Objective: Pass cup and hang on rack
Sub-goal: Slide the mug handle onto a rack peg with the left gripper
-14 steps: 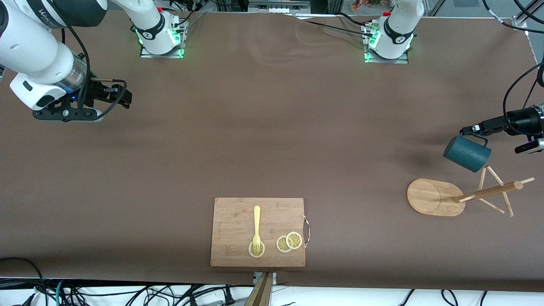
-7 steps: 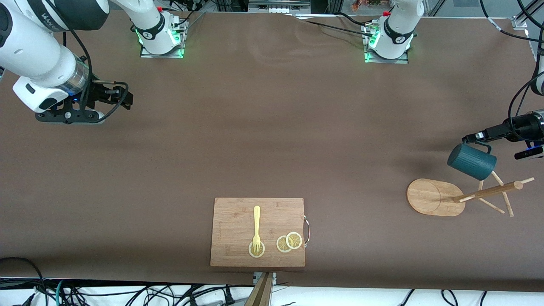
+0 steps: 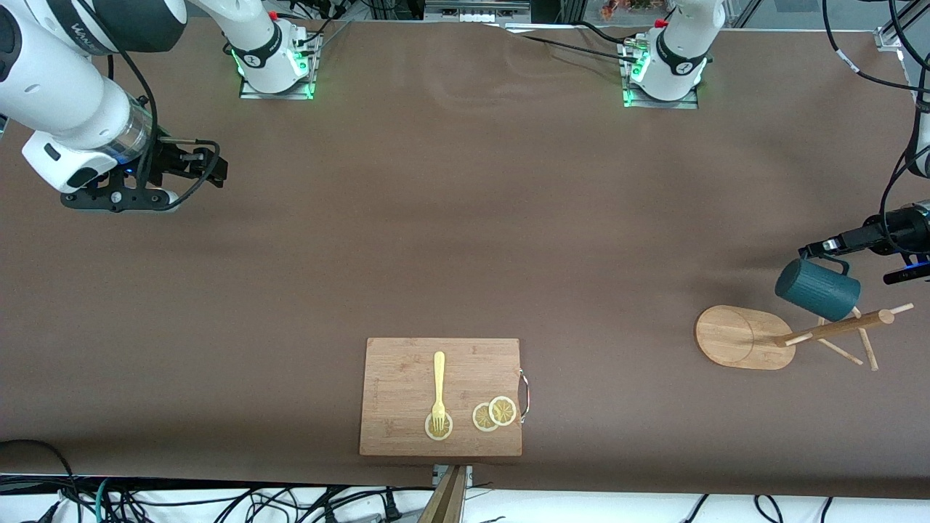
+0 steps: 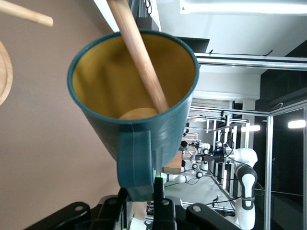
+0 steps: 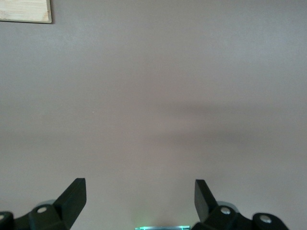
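The dark teal cup hangs tilted in the air over the pegs of the wooden rack, which stands on its oval base toward the left arm's end of the table. My left gripper is shut on the cup's handle. In the left wrist view, the cup shows its yellowish inside, and one peg reaches into its mouth. The left gripper pinches the handle from both sides. My right gripper waits open over bare table at the right arm's end, with nothing between its fingers.
A wooden cutting board with a metal handle lies near the front camera, mid-table. It carries a yellow fork and lemon slices. One corner of the board shows in the right wrist view. Brown table cloth covers the rest.
The left gripper has carried the cup down and toward the rack's pegs, and the cup now overlaps them. The right arm has barely shifted.
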Tool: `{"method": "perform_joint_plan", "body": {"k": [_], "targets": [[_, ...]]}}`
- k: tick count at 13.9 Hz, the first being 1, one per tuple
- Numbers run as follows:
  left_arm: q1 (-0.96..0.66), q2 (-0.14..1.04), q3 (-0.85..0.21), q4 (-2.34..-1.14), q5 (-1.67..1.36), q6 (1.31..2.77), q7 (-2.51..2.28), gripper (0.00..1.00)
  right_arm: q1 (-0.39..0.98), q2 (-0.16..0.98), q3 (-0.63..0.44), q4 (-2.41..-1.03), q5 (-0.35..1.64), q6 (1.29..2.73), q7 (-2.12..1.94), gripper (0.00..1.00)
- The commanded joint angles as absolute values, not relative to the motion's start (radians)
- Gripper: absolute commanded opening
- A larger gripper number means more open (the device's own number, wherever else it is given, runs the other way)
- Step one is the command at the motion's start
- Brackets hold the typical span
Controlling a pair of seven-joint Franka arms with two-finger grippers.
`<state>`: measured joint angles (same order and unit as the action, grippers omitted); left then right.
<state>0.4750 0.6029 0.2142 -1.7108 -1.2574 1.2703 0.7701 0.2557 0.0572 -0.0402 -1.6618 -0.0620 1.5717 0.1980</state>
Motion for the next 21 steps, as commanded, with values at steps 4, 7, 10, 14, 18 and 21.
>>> {"method": "perform_joint_plan", "body": {"k": [4, 7, 10, 14, 18, 21], "targets": [[0.502, 0.678, 0.204, -1.617, -1.292, 1.210, 0.764, 0.00, 0.261, 0.046, -0.040, -1.672, -0.078, 1.577, 0.215, 1.00], [0.502, 0.690, 0.204, -1.608, -1.292, 1.198, 0.779, 0.00, 0.261, 0.046, -0.040, -1.672, -0.078, 1.577, 0.215, 1.00], [0.514, 0.736, 0.204, -1.562, -1.302, 1.175, 0.784, 0.00, 0.261, 0.046, -0.040, -1.672, -0.078, 1.577, 0.215, 1.00], [0.520, 0.759, 0.202, -1.536, -1.312, 1.151, 0.787, 0.00, 0.262, 0.046, -0.040, -1.671, -0.078, 1.577, 0.213, 1.00], [0.522, 0.799, 0.202, -1.526, -1.313, 1.146, 0.862, 0.00, 0.264, 0.046, -0.040, -1.671, -0.078, 1.577, 0.215, 1.00], [0.520, 0.802, 0.202, -1.523, -1.313, 1.141, 0.862, 0.24, 0.264, 0.046, -0.040, -1.671, -0.080, 1.577, 0.213, 1.00]]}}
